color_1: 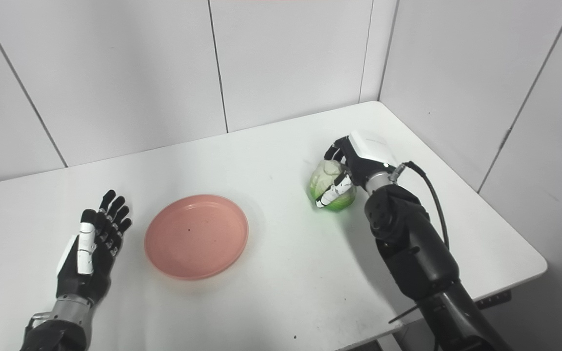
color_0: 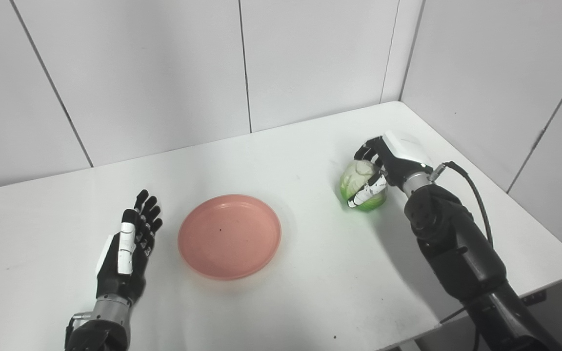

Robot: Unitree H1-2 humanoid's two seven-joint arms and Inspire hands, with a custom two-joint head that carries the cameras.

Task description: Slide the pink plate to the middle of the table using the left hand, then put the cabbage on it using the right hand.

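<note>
Presently, the cabbage point(color_0: 363, 186), at the table's point(color_0: 310, 302) right side, is clasped by the right hand point(color_0: 383, 168) for transfer to the pink plate point(color_0: 230, 236) lying mid-table, while the left hand point(color_0: 130, 243) is spread empty beside it.

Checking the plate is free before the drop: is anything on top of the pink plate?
Nothing sits on the pink plate; only a tiny dark speck shows near its centre. The cabbage is off to its right, in the right hand. What lies under the plate is hidden.
</note>
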